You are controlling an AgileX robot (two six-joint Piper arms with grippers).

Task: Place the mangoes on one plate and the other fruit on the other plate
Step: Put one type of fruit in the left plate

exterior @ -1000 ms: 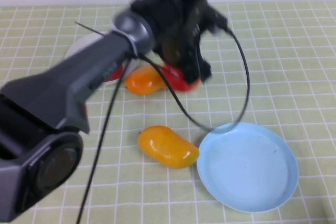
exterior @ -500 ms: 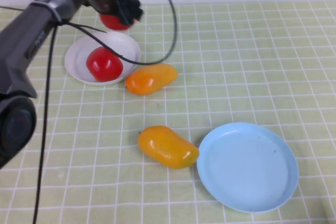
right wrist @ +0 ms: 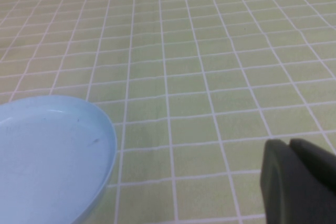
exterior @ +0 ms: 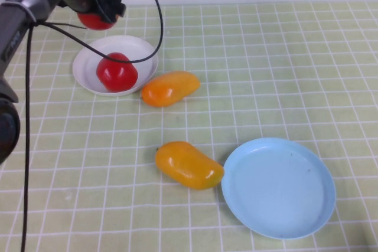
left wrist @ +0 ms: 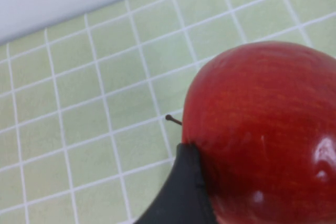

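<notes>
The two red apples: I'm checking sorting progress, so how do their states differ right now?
The round red apple on the small white plate rests free; the other red apple is held in the left hand, beyond that plate's far rim. The right hand is shut, empty, beside the light blue plate. Both apples are glossy red.

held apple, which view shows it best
The left wrist view: the held apple takes up its lower right part, stem visible, a finger of the left gripper pressed against it. The high view shows it small, partly hidden by the gripper. The right wrist view misses it.
</notes>
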